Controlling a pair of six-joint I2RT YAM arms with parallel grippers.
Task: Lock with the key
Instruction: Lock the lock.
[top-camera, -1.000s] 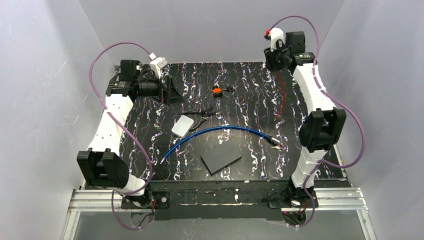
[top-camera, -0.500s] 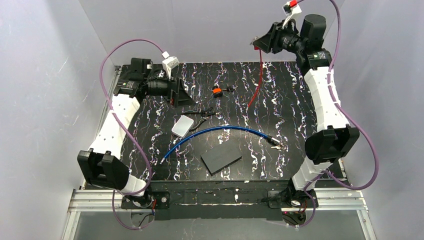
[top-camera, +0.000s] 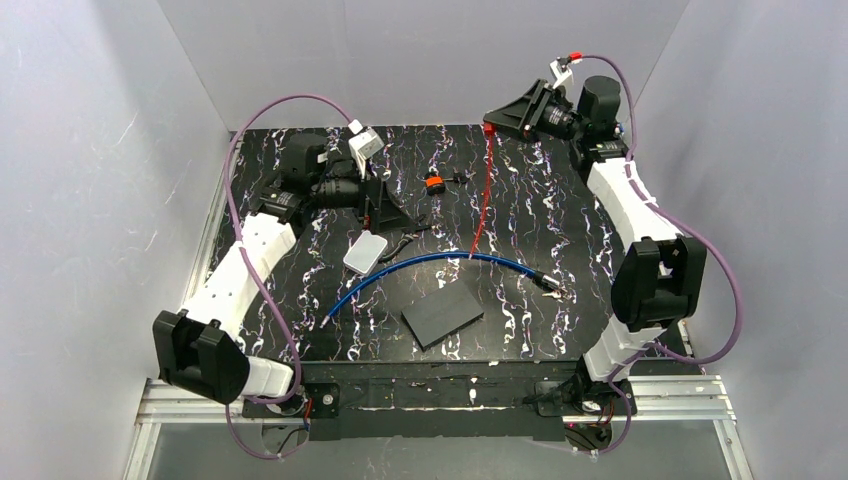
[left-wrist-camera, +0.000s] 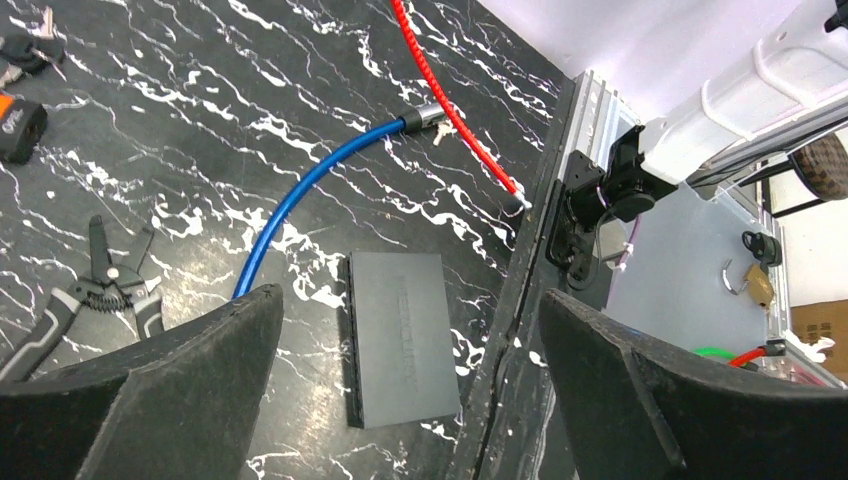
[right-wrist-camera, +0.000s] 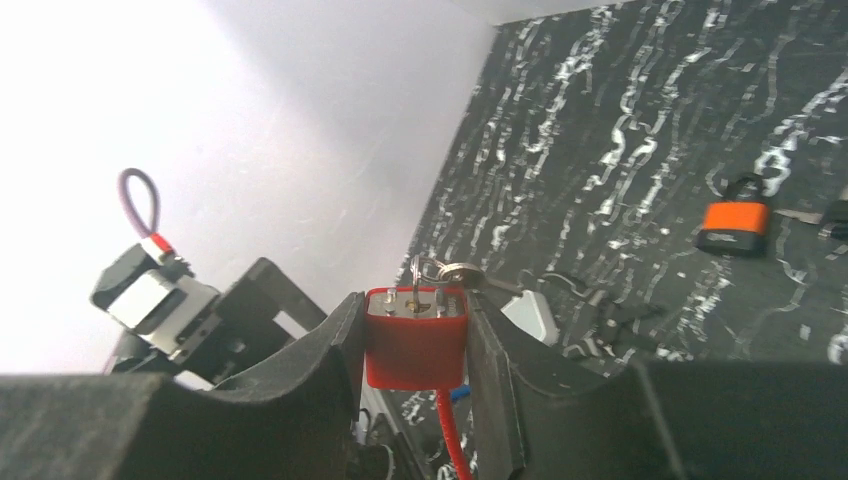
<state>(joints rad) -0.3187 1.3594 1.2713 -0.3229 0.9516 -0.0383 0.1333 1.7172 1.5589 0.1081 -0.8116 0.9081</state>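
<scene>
- Right gripper (right-wrist-camera: 416, 330) raised over the far side of the table (top-camera: 560, 200), jaws pinching a red padlock (right-wrist-camera: 415, 358), with a key (right-wrist-camera: 455, 272) seated in its top.
- Red cable (top-camera: 481, 190) dangling from that padlock toward the tabletop.
- Blue cable lock (top-camera: 440, 258) lying loose in an arc mid-table, between a white case (top-camera: 365, 252) and a flat dark box (top-camera: 442, 313), apart from both grippers.
- Left gripper (left-wrist-camera: 410, 300) with jaws spread wide, gripping nothing, near the pliers (top-camera: 408, 237).

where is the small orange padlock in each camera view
Top external: orange padlock at far centre.
Left wrist: orange padlock at the left edge, upper part, cut off.
Right wrist: orange padlock right of centre.
Shared landmark: red cable lock, in all three.
</scene>
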